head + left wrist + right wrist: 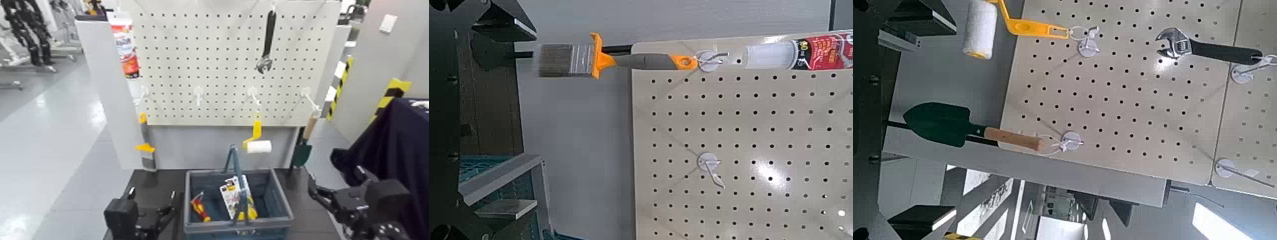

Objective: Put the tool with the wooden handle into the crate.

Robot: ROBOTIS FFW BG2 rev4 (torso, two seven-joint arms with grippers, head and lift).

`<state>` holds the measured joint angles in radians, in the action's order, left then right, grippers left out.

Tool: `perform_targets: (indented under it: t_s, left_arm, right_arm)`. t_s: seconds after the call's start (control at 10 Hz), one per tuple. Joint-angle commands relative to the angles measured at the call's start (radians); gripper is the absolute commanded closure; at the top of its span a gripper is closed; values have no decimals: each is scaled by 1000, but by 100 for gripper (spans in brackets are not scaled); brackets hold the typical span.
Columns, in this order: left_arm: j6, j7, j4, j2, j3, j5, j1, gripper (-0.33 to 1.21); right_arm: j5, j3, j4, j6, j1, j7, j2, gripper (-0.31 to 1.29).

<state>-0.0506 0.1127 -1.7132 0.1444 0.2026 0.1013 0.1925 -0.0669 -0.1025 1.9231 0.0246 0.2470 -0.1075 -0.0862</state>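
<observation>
Trowel: hangs from a hook at the right end of the pegboard point(223, 57), wooden handle up, green blade point(302, 154) pointing down
Right gripper point(336, 186): beside the crate, below and near the trowel point(966, 128), fingers spread wide with nothing between them
Left gripper point(150, 210): on the other side of the crate, its fingers apart too, and empty (a matching pair, really)
Crate point(285, 206): on the dark table point(150, 181) between the two grippers, its thin hoop handle standing up
Inside the crate: a red and yellow item point(200, 207) and a white and yellow pack point(233, 196)
Paint roller point(258, 146): yellow handle, hanging above the crate
Wrench point(266, 51): high on the board, its head downward
Brush point(147, 143): hangs at the left end, below a red and white tube point(127, 51)
</observation>
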Motion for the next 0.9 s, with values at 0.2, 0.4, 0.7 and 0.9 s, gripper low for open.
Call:
perform_targets:
  t_s: [0.2, 0.4, 0.7, 0.9]
  left_arm:
    - [-2, -2, 4, 1, 1, 6, -4, 12]
    - [-2, -4, 7, 1, 3, 8, -4, 12]
    - [0, -4, 10, 1, 3, 12, -5, 12]
    - [3, -7, 10, 1, 1, 15, -4, 12]
  right_arm:
    - [-1, 1, 2, -3, 0, 0, -1, 4]
    - [-1, 1, 2, -2, 1, 5, 0, 4]
    - [12, -34, -15, 38, -20, -24, -4, 4]
    - [59, -94, -70, 34, -63, -98, -12, 5]
